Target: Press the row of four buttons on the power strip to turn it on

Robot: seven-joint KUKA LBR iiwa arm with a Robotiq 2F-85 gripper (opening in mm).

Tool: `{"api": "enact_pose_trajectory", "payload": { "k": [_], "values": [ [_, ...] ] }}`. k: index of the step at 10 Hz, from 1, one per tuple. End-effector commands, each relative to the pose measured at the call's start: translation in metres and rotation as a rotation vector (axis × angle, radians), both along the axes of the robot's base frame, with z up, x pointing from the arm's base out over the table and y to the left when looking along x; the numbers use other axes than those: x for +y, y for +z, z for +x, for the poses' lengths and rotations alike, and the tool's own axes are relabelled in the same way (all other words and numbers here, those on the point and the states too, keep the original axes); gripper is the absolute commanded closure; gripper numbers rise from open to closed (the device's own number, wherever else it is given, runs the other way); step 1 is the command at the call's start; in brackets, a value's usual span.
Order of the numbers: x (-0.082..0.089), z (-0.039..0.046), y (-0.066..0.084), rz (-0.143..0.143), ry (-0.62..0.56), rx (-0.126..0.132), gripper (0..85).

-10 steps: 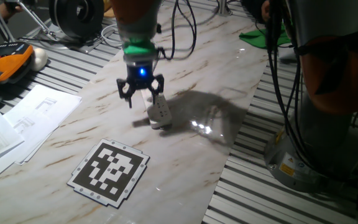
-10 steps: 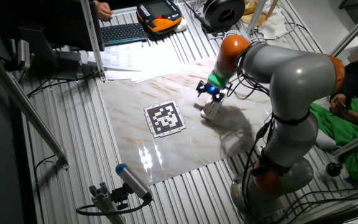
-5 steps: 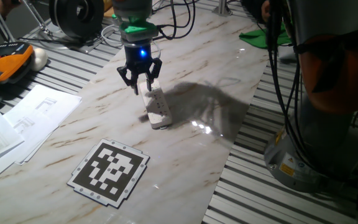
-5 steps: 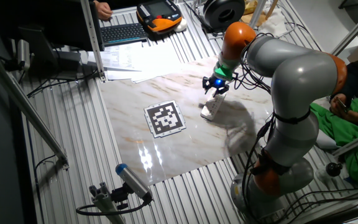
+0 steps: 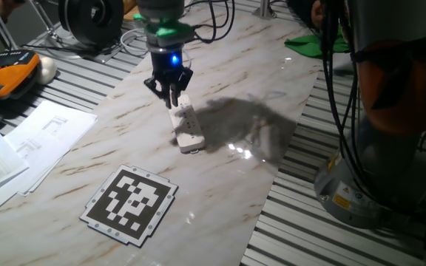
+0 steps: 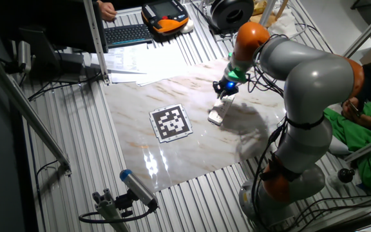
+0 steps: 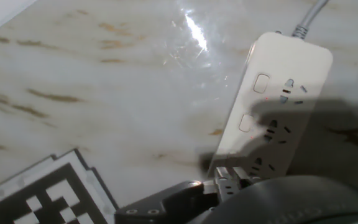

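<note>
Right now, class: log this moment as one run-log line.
arm: pincer over power strip | strip: flat on marble table | marker board: apart

White power strip with dark socket holes under the black, blue-lit gripper; black-and-white checkered marker board to the left of it on beige brown-veined marble table

The counter was a glossy marble-patterned slab laid over a ribbed metal bench. On the slab lay the white power strip, its cord running off one end, and nearer the front edge a black-and-white marker board, flat, well apart from it.
</note>
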State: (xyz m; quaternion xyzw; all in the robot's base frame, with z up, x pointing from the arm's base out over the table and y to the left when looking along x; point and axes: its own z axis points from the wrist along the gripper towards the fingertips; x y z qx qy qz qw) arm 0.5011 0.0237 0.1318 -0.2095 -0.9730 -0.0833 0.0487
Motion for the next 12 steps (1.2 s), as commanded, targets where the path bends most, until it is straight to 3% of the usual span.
{"api": "enact_pose_trajectory", "payload": {
  "k": [1,3,9,12],
  "values": [
    [-0.001,-0.0018,0.001,-0.006,0.132,-0.005,85.0],
    [-0.003,-0.0055,0.004,-0.024,0.182,-0.013,85.0],
    [-0.001,-0.0117,0.006,-0.041,0.239,-0.044,85.0],
    [0.003,-0.0159,0.003,-0.04,0.246,-0.036,85.0]
  ]
}}
